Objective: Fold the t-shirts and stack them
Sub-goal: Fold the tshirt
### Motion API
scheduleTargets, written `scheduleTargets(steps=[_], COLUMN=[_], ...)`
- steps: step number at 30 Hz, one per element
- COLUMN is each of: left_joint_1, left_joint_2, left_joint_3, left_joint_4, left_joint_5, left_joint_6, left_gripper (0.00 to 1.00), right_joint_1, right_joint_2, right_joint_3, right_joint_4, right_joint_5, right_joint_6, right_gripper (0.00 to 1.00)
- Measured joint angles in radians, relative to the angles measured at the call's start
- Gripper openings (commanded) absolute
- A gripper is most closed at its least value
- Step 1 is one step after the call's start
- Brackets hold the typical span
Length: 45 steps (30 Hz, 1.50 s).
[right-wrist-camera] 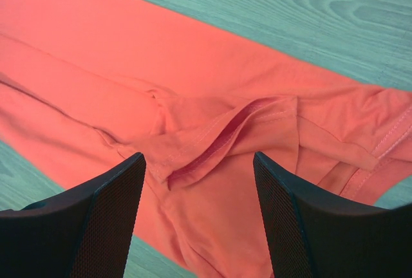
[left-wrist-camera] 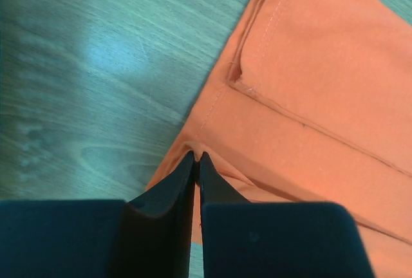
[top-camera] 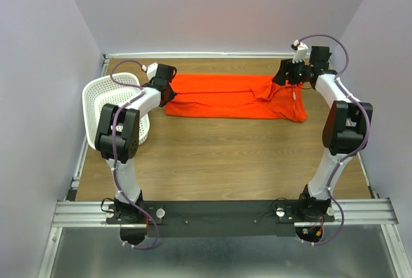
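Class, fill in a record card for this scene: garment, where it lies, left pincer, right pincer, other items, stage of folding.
garment: one orange-red t-shirt, folded into a long band
place: flat across the far part of the wooden table
left pincer: fingers almost together at the shirt's left edge; grip unclear
right pincer: open above bunched cloth at the shirt's right end, holding nothing
other items: white perforated basket at the table's left side
stage: folding not finished

Matt cloth seen on t-shirt (top-camera: 232,101). Smooth wood grain w/ sheen noted on table (top-camera: 225,156). White perf. plastic for basket (top-camera: 103,94) at 9 o'clock; grooved metal for rail (top-camera: 84,212) at 6 o'clock.
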State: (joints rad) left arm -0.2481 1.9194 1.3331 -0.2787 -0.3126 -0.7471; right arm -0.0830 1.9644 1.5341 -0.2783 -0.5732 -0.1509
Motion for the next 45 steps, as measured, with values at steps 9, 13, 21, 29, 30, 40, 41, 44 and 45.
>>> scheduleTargets(steps=[9,13,21,29,30,40,41,44,45], left_joint_1=[0.012,0.012,0.013,0.034,0.039,0.048,0.048,0.048,0.048], left_joint_2=[0.004,0.013,-0.146,-0.709,-0.744,-0.587,-0.557,-0.516,-0.498], left_joint_3=[0.000,0.000,-0.127,-0.391,-0.430,-0.794,-0.794,-0.784,-0.774], left_joint_4=[0.005,0.009,0.151,0.415,0.457,0.638,0.648,0.683,0.700], left_joint_5=[0.053,0.078,0.188,0.348,0.380,0.579,0.589,0.604,0.608], left_joint_6=[0.041,0.069,0.222,0.303,0.285,0.150,0.145,0.129,0.123], left_gripper=[0.42,0.47,0.70,0.81,0.81,0.70,0.68,0.66,0.64], right_joint_1=[0.001,0.001,-0.005,-0.141,-0.173,-0.228,-0.232,-0.238,-0.239], right_joint_2=[-0.002,-0.007,-0.140,-0.387,-0.388,-0.269,-0.251,-0.208,-0.196], right_joint_3=[-0.011,-0.022,-0.159,-0.393,-0.412,-0.427,-0.425,-0.425,-0.425], right_joint_4=[0.000,0.000,-0.048,-0.120,-0.124,-0.143,-0.143,-0.146,-0.148], right_joint_5=[-0.002,-0.001,-0.021,-0.032,-0.031,-0.027,-0.029,-0.032,-0.032], right_joint_6=[-0.007,-0.011,-0.166,-0.300,-0.302,-0.259,-0.258,-0.262,-0.266], right_gripper=[0.75,0.76,0.85,0.77,0.76,0.65,0.64,0.64,0.64])
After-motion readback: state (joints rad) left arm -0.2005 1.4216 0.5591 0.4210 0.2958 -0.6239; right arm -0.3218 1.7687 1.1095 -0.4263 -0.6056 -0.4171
